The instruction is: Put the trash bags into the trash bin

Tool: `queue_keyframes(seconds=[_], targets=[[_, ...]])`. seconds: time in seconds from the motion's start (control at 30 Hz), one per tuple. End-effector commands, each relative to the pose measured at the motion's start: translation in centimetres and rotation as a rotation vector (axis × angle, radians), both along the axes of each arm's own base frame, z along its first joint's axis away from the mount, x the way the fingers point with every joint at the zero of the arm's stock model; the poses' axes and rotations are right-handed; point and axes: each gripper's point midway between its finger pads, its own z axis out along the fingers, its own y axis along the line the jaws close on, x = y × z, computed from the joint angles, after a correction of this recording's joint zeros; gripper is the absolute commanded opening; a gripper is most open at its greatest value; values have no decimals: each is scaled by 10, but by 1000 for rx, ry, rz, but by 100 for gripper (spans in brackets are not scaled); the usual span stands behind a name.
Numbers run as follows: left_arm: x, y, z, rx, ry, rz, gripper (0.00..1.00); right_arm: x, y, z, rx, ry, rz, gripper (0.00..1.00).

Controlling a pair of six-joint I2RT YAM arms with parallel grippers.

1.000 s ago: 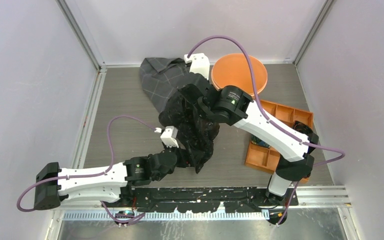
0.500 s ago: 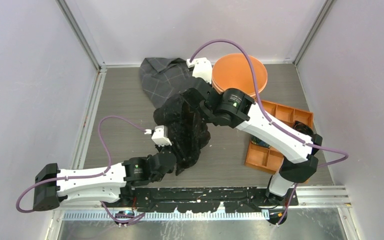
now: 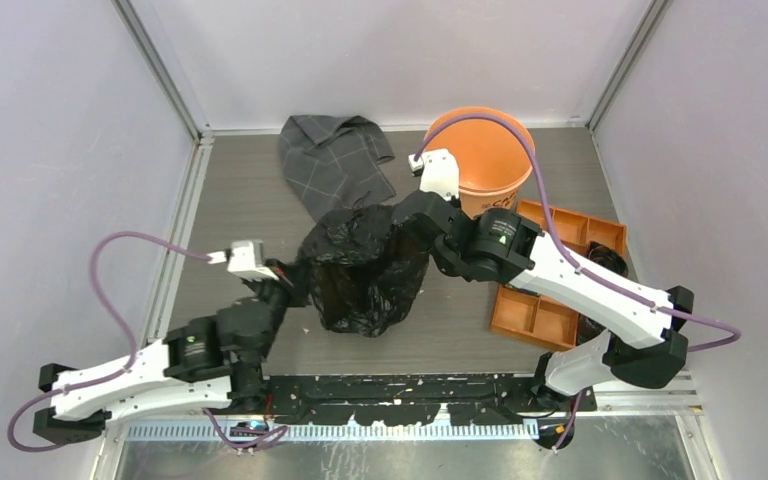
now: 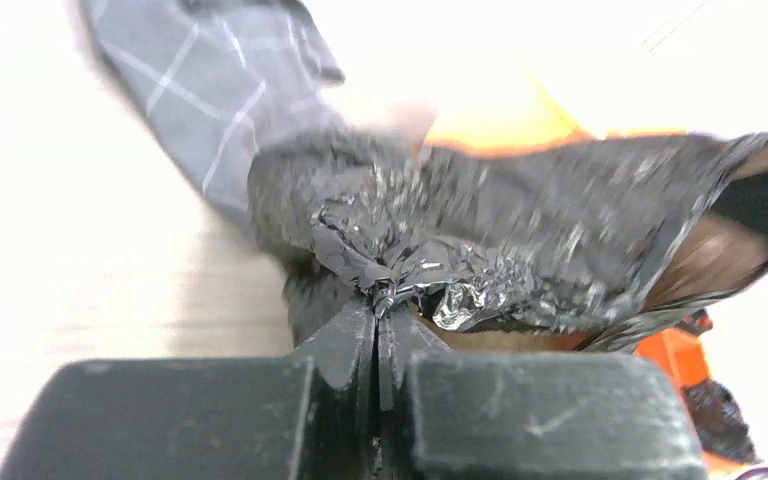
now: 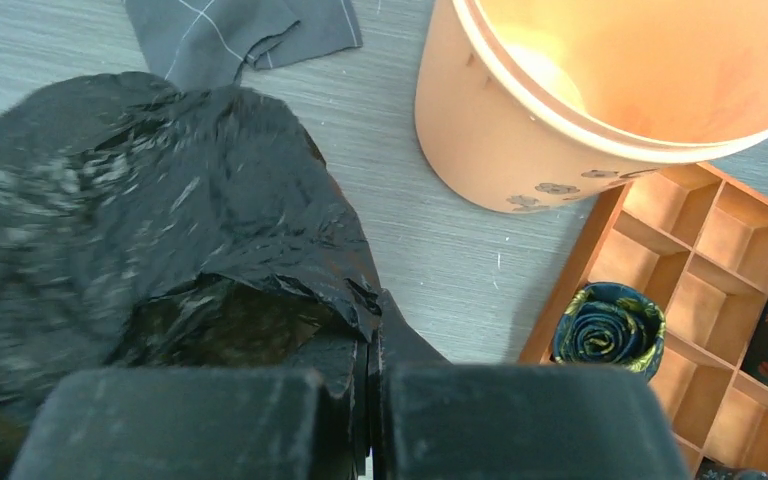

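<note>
At the near left, the left gripper [image 3: 292, 277] has its fingers pressed tight on a crumpled fold at the left edge of the trash bag [image 3: 360, 272]; the wrist view shows the black film bunched right at the fingertips [image 4: 378, 310]. The bag is stretched across the middle of the table [image 3: 230, 210] between both arms, its mouth partly gaping (glossy and badly wrinkled). On its right side the right gripper [image 3: 412, 214] is clamped on the bag's rim. At the right lies an orange compartment tray [image 3: 550, 322] holding a dark rolled bundle [image 5: 608, 330]. Farther back, a grey checked cloth [image 3: 330, 165] lies just beyond the bag. The orange trash bin [image 3: 488, 165] stands upright at the far right, apart from the bag.
</note>
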Motion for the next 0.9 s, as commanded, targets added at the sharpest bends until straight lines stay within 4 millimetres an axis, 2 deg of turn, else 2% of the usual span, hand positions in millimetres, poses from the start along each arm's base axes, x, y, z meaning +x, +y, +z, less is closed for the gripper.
queue_keyframes(seconds=[0.0,0.07,0.1,0.13,0.17,0.23,0.3,0.4,0.43,0.47,0.5,0.53,0.57,0.6,0.7,0.73,0.77,0.8,0.83,0.87], targets=[[8,25,73,104,-164,51,1,2,8,27,121,-73,34,1],[15,12,94,161,-206,23,0,12,15,40,127,-106,56,0],[25,3,94,209,-204,17,0,22,20,46,135,-115,65,0],[38,-3,105,207,-193,3,0,36,27,48,147,-107,80,1],[55,-9,106,199,-154,-25,1,50,34,50,172,-92,96,1],[96,-18,102,64,-27,-121,0,83,46,54,211,-71,111,1],[140,-12,103,-34,57,-159,0,111,49,61,231,-82,117,1],[198,-3,110,-70,128,-143,0,160,65,68,309,-61,154,1],[217,-3,113,-87,136,-153,0,182,73,58,314,-43,157,1],[235,-4,120,-107,135,-165,0,201,74,58,327,-45,148,1],[252,-5,128,-123,134,-176,0,217,70,79,366,-86,140,1],[273,-8,127,-135,152,-194,0,230,63,93,410,-115,124,1],[283,-11,146,-149,122,-219,0,238,58,108,472,-140,128,0],[289,-12,165,-158,87,-229,0,243,46,132,555,-185,119,1],[288,-13,244,-183,-84,-245,0,230,24,209,702,-364,142,1],[279,-13,274,-191,-148,-261,0,212,11,243,748,-453,153,1],[262,-12,315,-199,-242,-285,1,192,2,272,803,-536,176,1],[251,-12,334,-205,-283,-300,1,166,-7,299,852,-608,204,1],[227,-10,371,-213,-378,-319,0,126,-21,333,885,-698,242,1],[207,-9,395,-215,-452,-337,1,109,-16,339,870,-732,269,1]])
